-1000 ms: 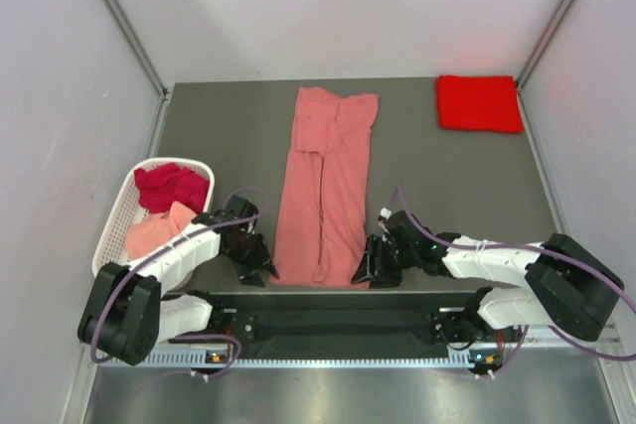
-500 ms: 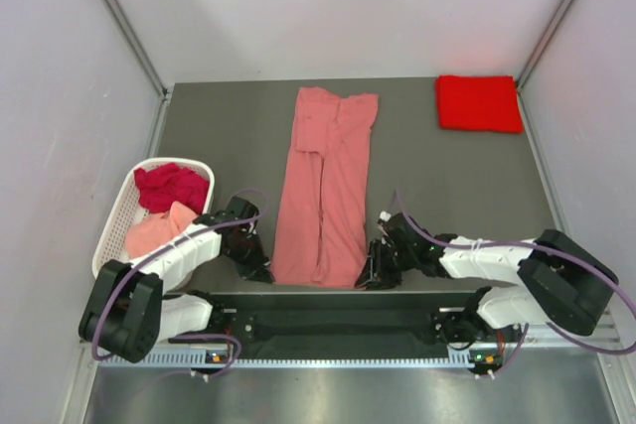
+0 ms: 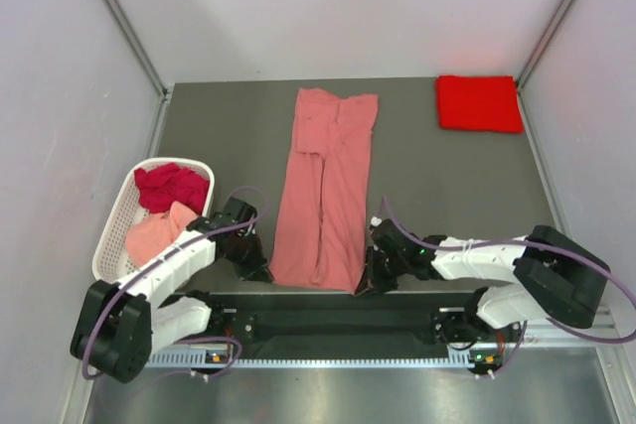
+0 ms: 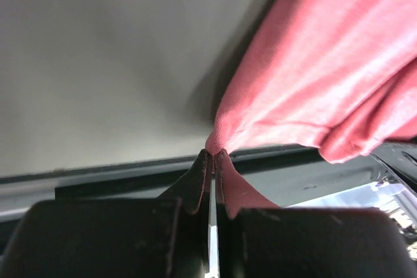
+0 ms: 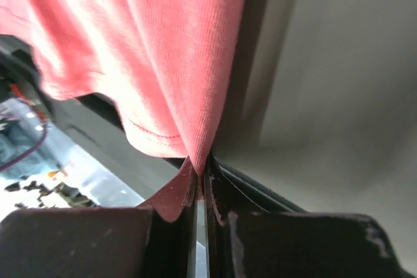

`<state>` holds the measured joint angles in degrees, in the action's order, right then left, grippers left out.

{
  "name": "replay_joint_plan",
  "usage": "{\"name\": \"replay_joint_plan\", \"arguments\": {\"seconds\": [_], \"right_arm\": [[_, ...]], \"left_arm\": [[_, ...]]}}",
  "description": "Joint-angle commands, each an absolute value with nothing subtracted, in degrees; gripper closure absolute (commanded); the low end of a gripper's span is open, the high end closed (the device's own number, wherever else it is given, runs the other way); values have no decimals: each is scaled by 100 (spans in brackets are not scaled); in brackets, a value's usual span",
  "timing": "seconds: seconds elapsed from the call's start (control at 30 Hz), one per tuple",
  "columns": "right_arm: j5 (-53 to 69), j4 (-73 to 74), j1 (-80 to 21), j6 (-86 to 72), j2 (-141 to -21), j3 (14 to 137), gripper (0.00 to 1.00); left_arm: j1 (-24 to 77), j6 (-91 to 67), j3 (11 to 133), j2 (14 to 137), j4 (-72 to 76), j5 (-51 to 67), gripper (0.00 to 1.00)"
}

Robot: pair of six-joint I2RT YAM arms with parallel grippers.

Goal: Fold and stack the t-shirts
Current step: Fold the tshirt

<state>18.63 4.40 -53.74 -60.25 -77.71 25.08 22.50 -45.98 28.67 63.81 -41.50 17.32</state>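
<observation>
A salmon pink t-shirt (image 3: 326, 186) lies folded into a long strip down the middle of the grey table. My left gripper (image 3: 260, 270) is shut on its near left corner, and the pinched cloth (image 4: 225, 136) rises from between the closed tips (image 4: 213, 154). At the near right corner my right gripper (image 3: 364, 283) is shut on the hem, where the fabric (image 5: 189, 83) runs down into the closed tips (image 5: 201, 162). A bright red t-shirt (image 3: 479, 103) lies folded at the far right corner. Dark crimson (image 3: 171, 187) and pale pink (image 3: 154, 233) shirts are bunched in the basket.
The white slotted basket (image 3: 117, 217) stands at the left edge beside my left arm. White walls close in the table on the left, right and back. The black base rail (image 3: 338, 320) runs along the near edge just on the near side of both grippers.
Both grippers have closed on the near corners of the salmon pink shirt. The right one also shifted slightly toward the near edge, and the hem there is now gathered at each corner.
</observation>
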Motion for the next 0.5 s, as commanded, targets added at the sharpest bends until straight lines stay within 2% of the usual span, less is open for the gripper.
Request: {"name": "replay_joint_plan", "arguments": {"seconds": [0.0, 0.13, 0.23, 0.47], "right_arm": [[1204, 1362, -5721, -6151, -7691, 2355, 100], [837, 2064, -5696, -6012, -7471, 2898, 100], [773, 2643, -5406, -5679, -7487, 3486, 100], [843, 3708, -4169, -4406, -7979, 4964, 100]], "left_arm": [[2355, -4500, 3172, 5995, -4726, 1495, 100], [2355, -4404, 3559, 5950, -4851, 1240, 100], [2355, -4290, 4077, 6371, -4843, 1099, 100], [2355, -4061, 5534, 7522, -4746, 958, 100]]}}
